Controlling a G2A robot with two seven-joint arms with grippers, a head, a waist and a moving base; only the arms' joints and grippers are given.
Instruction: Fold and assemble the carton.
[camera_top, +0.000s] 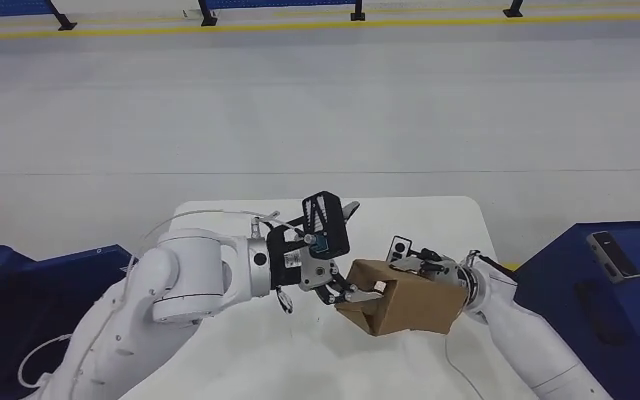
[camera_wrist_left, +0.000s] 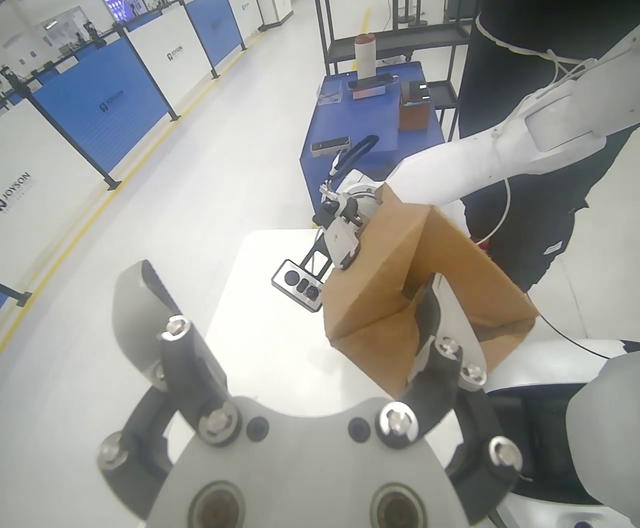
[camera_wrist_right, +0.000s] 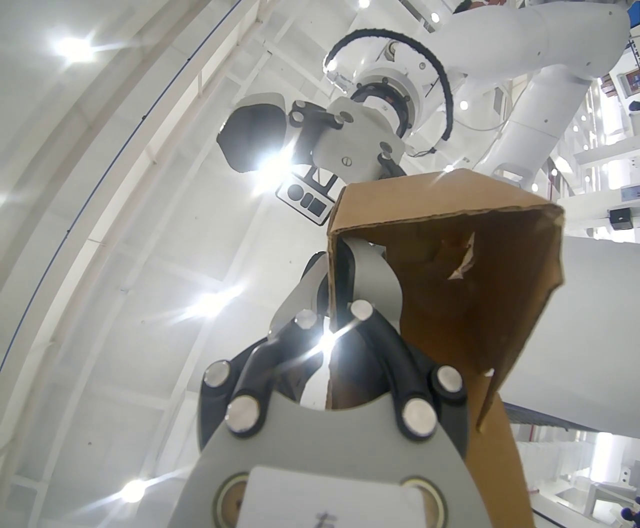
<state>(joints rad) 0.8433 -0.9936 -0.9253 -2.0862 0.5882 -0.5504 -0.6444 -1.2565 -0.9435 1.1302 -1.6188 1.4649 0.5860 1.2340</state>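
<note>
Left gripper (camera_top: 350, 293) spread open, one finger inside one open end of carton (camera_top: 405, 300); carton over table (camera_top: 420, 215), contact unclear; right gripper (camera_top: 425, 268) clenched on carton's opposite wall. Risk: left finger levering too hard may crush the wall or pull carton from right grip.

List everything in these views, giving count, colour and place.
carton: one, brown, over the table between both grippers, both ends open.
table: one, white, under the carton.
side tables: two, blue, flanking the white table.
small box: one, brown, on the side table by the right arm.
roll: one, pale with a dark red top, on that same side table.
barriers: several, blue and white, standing beyond the table.
left gripper: one, open, one finger inside one of the carton's open ends.
right gripper: one, shut on a carton wall.
</note>
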